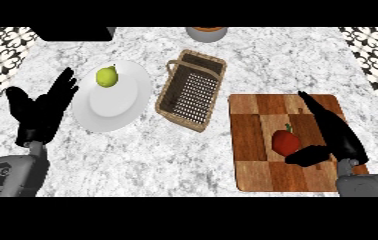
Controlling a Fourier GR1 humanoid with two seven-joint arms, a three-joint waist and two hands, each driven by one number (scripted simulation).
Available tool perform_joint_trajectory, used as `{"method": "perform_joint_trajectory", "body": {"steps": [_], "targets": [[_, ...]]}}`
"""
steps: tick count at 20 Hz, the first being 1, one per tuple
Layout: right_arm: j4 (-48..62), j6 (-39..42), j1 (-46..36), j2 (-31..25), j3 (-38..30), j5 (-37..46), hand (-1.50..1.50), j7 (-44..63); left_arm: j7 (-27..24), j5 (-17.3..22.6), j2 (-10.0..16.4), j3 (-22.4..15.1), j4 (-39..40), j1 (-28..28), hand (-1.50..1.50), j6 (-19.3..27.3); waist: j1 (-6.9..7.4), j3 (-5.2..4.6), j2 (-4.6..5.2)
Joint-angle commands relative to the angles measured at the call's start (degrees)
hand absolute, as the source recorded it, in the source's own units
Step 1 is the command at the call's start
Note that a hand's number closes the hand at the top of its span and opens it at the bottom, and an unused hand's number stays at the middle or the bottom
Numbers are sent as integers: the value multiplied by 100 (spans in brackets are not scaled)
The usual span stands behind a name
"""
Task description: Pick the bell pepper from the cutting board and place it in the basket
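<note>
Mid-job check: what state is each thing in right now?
Red bell pepper: on the board, not held.
Wooden cutting board: flat, carrying the pepper.
Woven wicker basket: empty, opening upward.
White round plate: holding the pear.
Green pear: on the plate.
Right hand: open, thumb beside the pepper.
Left hand: open, resting at left edge.

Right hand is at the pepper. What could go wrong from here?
1. The right hand is open beside the bell pepper, thumb just below it; closing might nudge the pepper across the cutting board rather than catch it.
2. The basket is narrow and lies left of the board; an off-centre release might hit its rim.
</note>
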Motion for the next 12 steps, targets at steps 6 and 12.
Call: {"method": "perform_joint_trajectory", "body": {"steps": [6, 12], "targets": [[88, 318, 92, 148, -343, -23, -150, -591, 123, -336, -282, 235, -6, -153, 0, -138, -11, -1, -2], [218, 329, 256, 261, -456, 34, -150, -1133, 99, -465, -495, 356, -65, -53, 0, -127, -3, 0, -2]]}}
